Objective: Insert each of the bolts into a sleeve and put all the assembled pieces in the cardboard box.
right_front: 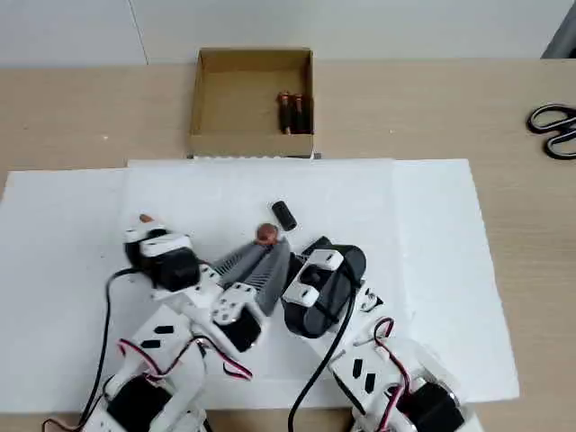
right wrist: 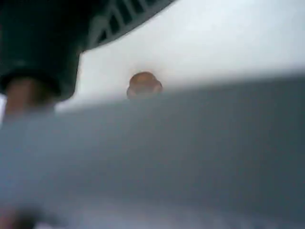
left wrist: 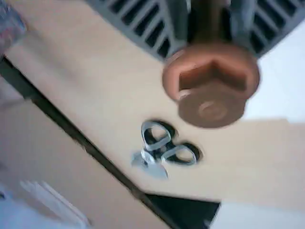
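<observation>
The left claw [right_front: 263, 247] is clenching a copper bolt [right_front: 265, 236] between its grey ribbed fingers [left wrist: 143, 19], with the bolt's head sticking out past the tips above the white sheet [right_front: 432, 270]. A black sleeve [right_front: 283, 214] is lying on the sheet just beyond that head, toward the cardboard box [right_front: 205, 99], not touching it. The box is holding assembled pieces [right_front: 291, 112] lying side by side near its right wall. The right claw [right_front: 301, 270] is sitting close beside the left one; whether it is released or clenched cannot be told.
</observation>
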`<action>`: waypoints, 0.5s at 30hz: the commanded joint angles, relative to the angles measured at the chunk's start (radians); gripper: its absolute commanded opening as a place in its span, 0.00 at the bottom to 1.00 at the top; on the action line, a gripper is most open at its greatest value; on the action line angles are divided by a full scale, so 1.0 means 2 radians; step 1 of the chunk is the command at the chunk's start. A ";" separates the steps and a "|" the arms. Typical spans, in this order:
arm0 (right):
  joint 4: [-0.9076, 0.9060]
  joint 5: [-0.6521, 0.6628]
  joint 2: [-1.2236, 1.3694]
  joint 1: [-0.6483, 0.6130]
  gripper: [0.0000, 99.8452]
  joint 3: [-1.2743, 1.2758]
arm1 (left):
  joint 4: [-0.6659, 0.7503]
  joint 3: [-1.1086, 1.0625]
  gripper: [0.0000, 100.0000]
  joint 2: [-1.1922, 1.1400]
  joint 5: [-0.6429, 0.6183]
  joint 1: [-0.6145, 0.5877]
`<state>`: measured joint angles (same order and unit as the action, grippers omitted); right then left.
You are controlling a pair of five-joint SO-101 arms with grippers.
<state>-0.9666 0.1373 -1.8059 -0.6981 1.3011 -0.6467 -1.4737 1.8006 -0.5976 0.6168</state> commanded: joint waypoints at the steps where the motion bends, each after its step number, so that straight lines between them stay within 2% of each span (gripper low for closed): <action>1: 0.022 0.007 -0.003 0.008 0.00 -0.028 | -0.022 -0.005 0.01 0.005 0.002 0.026; 11: 0.022 0.007 -0.003 0.008 0.00 -0.028 | -0.024 -0.036 0.01 0.005 0.003 0.035; 13: 0.022 0.007 -0.003 0.008 0.00 -0.028 | -0.025 -0.036 0.05 0.005 0.004 0.035; 15: 0.020 0.007 -0.003 0.008 0.00 -0.028 | -0.032 -0.036 0.13 0.004 0.004 0.035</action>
<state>-0.9651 0.1419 -1.8029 -0.6920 1.3057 -0.6667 -1.5167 1.8113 -0.5961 0.6613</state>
